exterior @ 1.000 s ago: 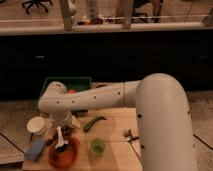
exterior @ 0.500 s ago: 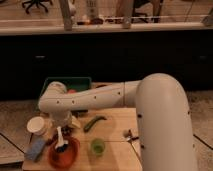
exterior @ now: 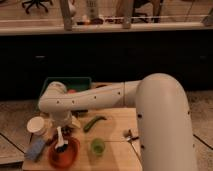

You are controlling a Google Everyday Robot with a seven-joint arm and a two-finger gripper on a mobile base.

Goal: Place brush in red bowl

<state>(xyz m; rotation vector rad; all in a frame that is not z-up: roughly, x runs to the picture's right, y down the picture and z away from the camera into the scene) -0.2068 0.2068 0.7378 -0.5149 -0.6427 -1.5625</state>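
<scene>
The red bowl sits at the front left of the wooden table. The brush stands steeply over the bowl, its white handle pointing up and its dark head low inside the bowl. My gripper hangs from the white arm right above the bowl, at the top of the brush handle. The arm's wrist hides most of the gripper, and I cannot tell whether it holds the handle.
A white round cup and a pale blue block lie left of the bowl. A small green cup stands to its right, with a long green object behind. A green bin is at the back. A small dark item lies on the right.
</scene>
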